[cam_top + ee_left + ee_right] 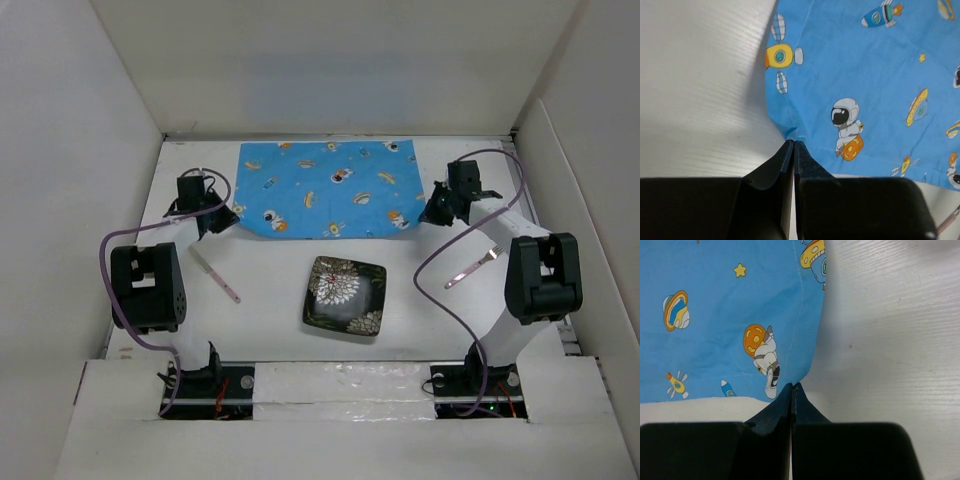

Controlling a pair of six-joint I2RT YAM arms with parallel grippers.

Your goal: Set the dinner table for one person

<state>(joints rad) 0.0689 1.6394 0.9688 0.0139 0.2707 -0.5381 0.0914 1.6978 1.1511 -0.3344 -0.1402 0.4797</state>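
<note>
The mat has 2 near corners hidden inside the left claw and right claw.

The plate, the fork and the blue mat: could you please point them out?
plate [345, 295], top external view, its flowered centre
fork [472, 268], top external view, middle of handle
blue mat [330, 190], top external view, middle of cloth

The cloth mat is lying on the dinner table in the upper middle of the top view. The plate is sitting below it, near the centre and apart from the mat. A long utensil is lying left of the plate, and a fork is lying well to its right. The left gripper is meeting the mat's lower-left corner, and the right gripper its lower-right corner.
</note>
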